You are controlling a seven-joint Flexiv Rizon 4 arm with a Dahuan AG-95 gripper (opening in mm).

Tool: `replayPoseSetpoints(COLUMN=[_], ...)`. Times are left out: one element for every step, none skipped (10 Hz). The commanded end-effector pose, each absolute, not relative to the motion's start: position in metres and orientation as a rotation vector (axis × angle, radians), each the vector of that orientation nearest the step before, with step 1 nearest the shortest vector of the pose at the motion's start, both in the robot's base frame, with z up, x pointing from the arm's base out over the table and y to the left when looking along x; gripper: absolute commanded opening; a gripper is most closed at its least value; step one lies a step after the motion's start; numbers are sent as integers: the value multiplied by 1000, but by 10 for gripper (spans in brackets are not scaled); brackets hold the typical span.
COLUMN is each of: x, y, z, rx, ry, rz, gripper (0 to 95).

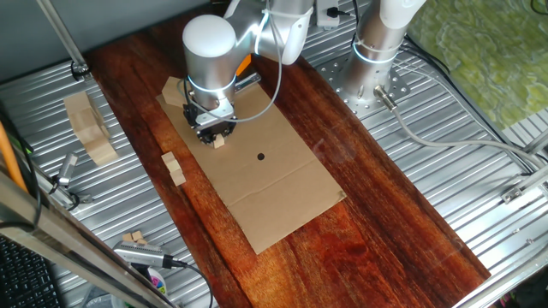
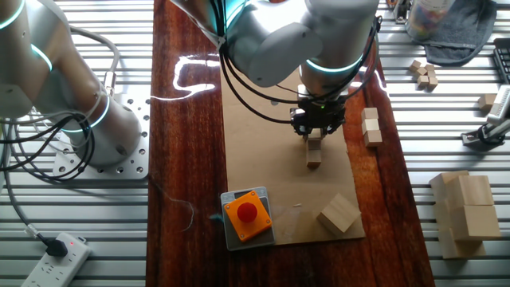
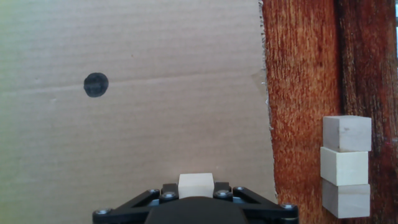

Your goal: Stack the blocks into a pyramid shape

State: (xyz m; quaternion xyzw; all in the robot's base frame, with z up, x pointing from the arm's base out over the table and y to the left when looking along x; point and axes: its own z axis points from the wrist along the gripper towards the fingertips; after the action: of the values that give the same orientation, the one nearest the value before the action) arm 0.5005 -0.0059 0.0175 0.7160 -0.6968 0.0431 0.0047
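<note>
My gripper (image 1: 216,134) (image 2: 316,132) hangs low over the brown cardboard sheet (image 1: 274,184), near its far left corner. It is shut on one small pale wooden block (image 1: 220,142) (image 2: 314,151), which sticks out below the fingers down to the cardboard. In the hand view that block (image 3: 196,184) sits between the black jaw links at the bottom edge. A row of three more blocks (image 3: 345,166) (image 1: 175,168) (image 2: 371,127) lies on the dark wood table just beside the cardboard edge.
A faceted wood chunk (image 2: 339,214) and an orange button box (image 2: 247,215) sit at one end of the cardboard. A black dot (image 3: 96,84) marks the sheet. Big wooden slabs (image 1: 88,127) and spare small blocks (image 2: 424,73) lie on the metal surround. A second arm's base (image 1: 377,60) stands nearby.
</note>
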Motion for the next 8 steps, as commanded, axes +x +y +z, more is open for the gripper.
replayPoseSetpoints(x=[501, 501, 501, 501, 501, 500, 499, 497], y=[-6, -6, -6, -6, -6, -6, -6, -7], z=[18, 18, 18, 18, 18, 17, 17, 16], rx=[2243, 2243, 2241, 2241, 2241, 2237, 2233, 2230], ry=[-2183, -2184, -2185, -2187, -2187, -2191, -2195, -2199], rz=[139, 139, 138, 136, 136, 134, 133, 128], gripper=[380, 380, 380, 380, 380, 380, 380, 380])
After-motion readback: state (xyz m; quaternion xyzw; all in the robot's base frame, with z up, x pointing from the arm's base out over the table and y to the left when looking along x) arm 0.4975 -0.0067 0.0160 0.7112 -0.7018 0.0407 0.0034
